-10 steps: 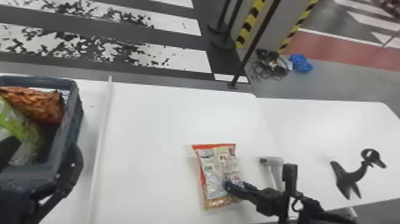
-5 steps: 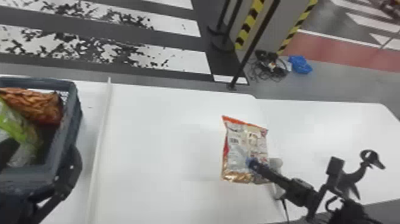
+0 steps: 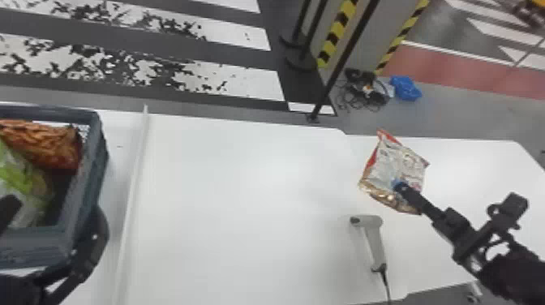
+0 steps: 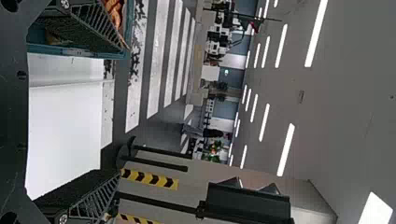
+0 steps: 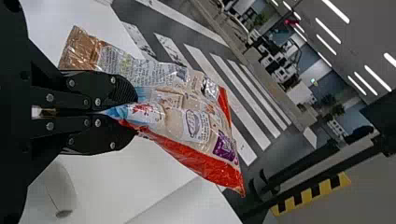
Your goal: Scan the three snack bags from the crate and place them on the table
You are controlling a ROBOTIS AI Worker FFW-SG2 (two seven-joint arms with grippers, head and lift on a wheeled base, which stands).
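Observation:
In the head view my right gripper [image 3: 399, 185] is shut on a red and silver snack bag [image 3: 393, 170], above the right part of the table [image 3: 243, 194]. The right wrist view shows the fingers of my right gripper [image 5: 126, 112] pinching the snack bag [image 5: 187, 116] at its middle edge. The grey scanner [image 3: 372, 241] lies on the table, nearer than the bag. At the left, the crate [image 3: 87, 194] holds an orange-brown snack bag [image 3: 44, 146] and a green one [image 3: 20, 178]. My left gripper [image 3: 44, 235] is at the crate's near side; in its wrist view, the left gripper [image 4: 79, 116] has its fingers wide apart.
A raised white strip [image 3: 134, 178] runs along the table between crate and scanner. The scanner's cable [image 3: 386, 286] leads off the near edge. Beyond the table's far edge stand black posts [image 3: 344, 56], with cables and a blue bag [image 3: 405, 88] on the floor.
My right gripper has carried the snack bag to the right and tilted it, uncovering the scanner. The left arm has stayed by the crate.

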